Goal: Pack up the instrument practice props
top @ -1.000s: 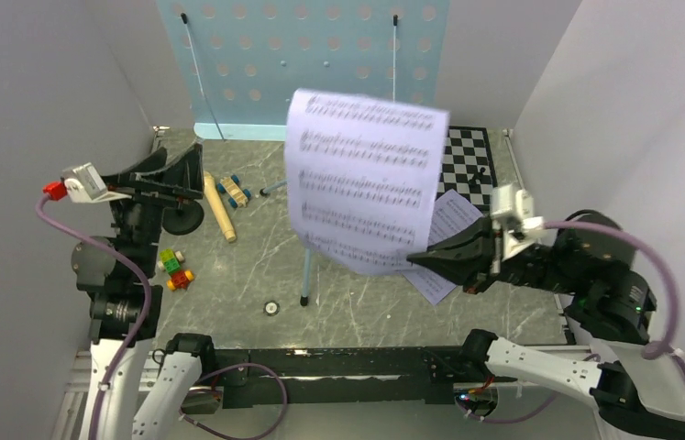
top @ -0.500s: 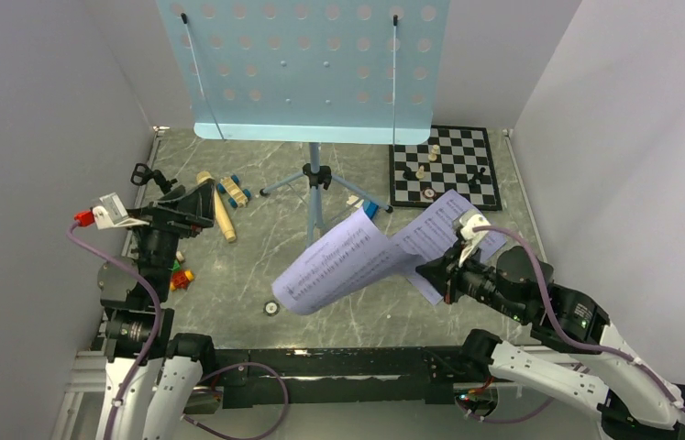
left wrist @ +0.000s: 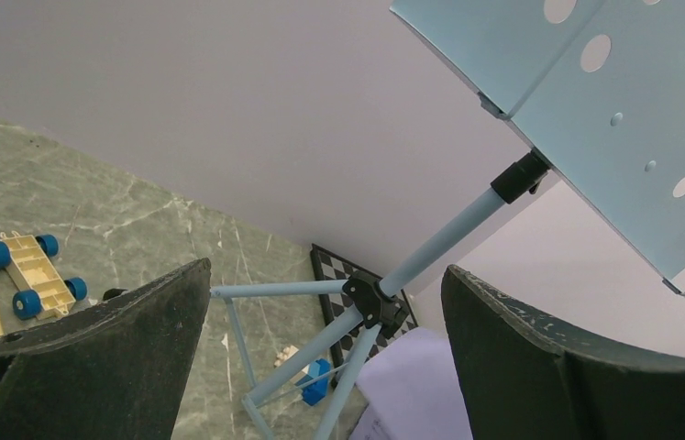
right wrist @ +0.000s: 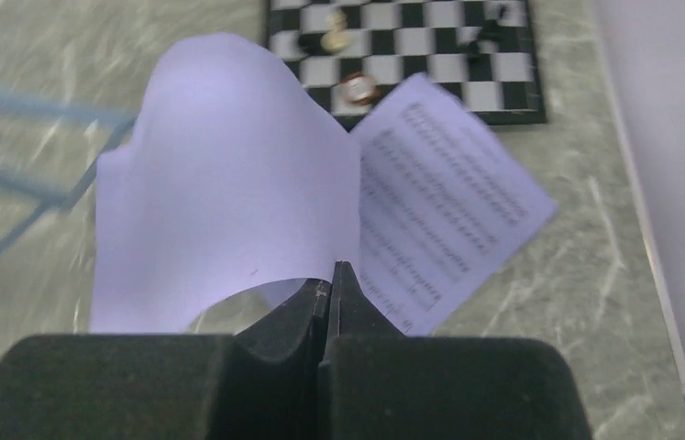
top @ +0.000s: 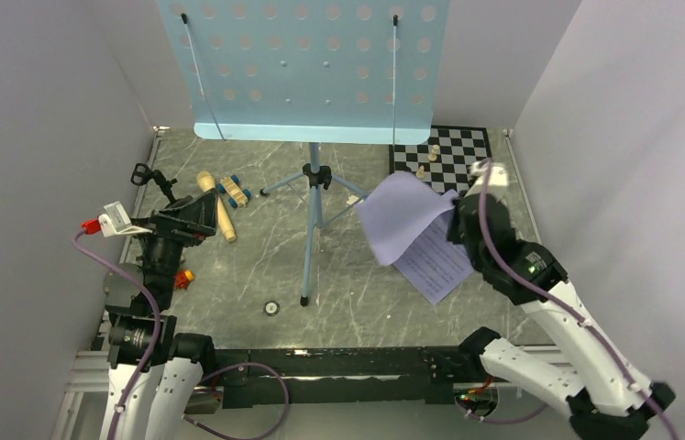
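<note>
The tall light-blue perforated music stand rises at the back on tripod legs. My right gripper is shut on the edge of a lavender sheet-music page, which curls in the air. That held page hangs just above a second page lying flat on the table. In the right wrist view the gripper pinches the sheet between closed jaws. My left gripper is open and empty, and it faces the stand's hub. The tan microphone lies beside it. The mic stand is partly hidden.
A chessboard with pieces lies at the back right, right behind the pages. A toy car sits by the microphone. Coloured blocks lie under the left arm, and a blue block lies by the tripod. White walls close in on both sides.
The right gripper has swung the held page from the middle of the table back to the right, over the lying page. The left arm has moved down.
</note>
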Available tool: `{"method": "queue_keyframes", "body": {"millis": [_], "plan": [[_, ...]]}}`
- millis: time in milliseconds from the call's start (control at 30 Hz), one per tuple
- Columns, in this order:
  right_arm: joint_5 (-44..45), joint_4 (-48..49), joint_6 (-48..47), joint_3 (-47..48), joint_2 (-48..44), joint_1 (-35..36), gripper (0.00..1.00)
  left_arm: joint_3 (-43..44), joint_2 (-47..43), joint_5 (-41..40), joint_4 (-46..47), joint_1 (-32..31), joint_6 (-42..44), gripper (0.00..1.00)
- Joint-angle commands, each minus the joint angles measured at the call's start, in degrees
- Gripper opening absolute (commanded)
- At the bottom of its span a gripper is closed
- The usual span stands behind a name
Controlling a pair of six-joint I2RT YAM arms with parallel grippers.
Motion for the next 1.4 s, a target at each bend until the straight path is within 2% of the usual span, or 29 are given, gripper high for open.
{"method": "queue_keyframes", "body": {"millis": [0,67,167,233,300,400,467,533,667,733,867,1067,1233,1367], "plan": [[-15.6,10.7,-2.5,0.3,-0.2,-22.1,0.0,-0.1,-0.6,0.9,1.1,-0.5,-1.7,0.99],[-25.6,13.2,-0.5,1.4,1.9,-30.4,0.0,-0.1,-0.6,0.9,1.2,-0.7,-1.6,0.99],[-29.7,16.1,3.3,4.7,5.9,-33.6,0.0,0.1,-0.4,0.4,0.9,-0.9,-1.2,0.99],[-36.1,18.0,7.8,9.0,9.7,-38.3,0.0,0.2,-0.2,0.4,1.0,-1.0,-1.1,0.99],[-46.2,19.0,13.7,14.2,14.6,-41.9,0.0,0.0,0.2,0.4,1.2,-1.1,-1.5,0.99],[-59.6,28.0,25.9,17.0,18.1,-44.9,0.0,0.0,0.5,0.5,2.9,-1.1,-1.9,0.99],[-58.8,27.3,28.4,17.6,19.5,-45.2,0.0,0.0,0.3,0.4,2.1,-1.1,-1.7,0.99],[-55.5,25.9,27.1,13.7,19.5,-45.9,0.0,-0.4,-0.6,0.4,1.7,-1.2,-1.2,0.99],[-60.6,35.7,31.9,-7.4,17.0,-48.1,0.0,-2.9,-1.8,0.4,1.8,-2.0,-1.5,0.99],[-60.6,37.6,31.7,-12.3,14.5,-48.1,0.0,-3.4,-2.0,0.4,1.7,-2.8,-1.5,0.99],[-55.4,32.0,26.2,-13.0,8.6,-45.5,0.0,-4.5,-2.2,0.4,2.8,-3.7,-2.0,0.99],[-51.4,28.1,23.4,-16.7,2.3,-43.6,0.0,-5.7,-1.6,1.8,5.1,-4.0,-3.6,0.99],[-49.7,30.0,23.2,-25.0,-0.1,-44.9,0.0,-7.3,-1.1,2.6,5.5,-4.3,-4.3,0.99],[-53.1,33.9,24.8,-31.6,0.7,-48.2,0.0,-8.5,-1.3,3.0,5.2,-4.6,-4.7,0.99]]}}
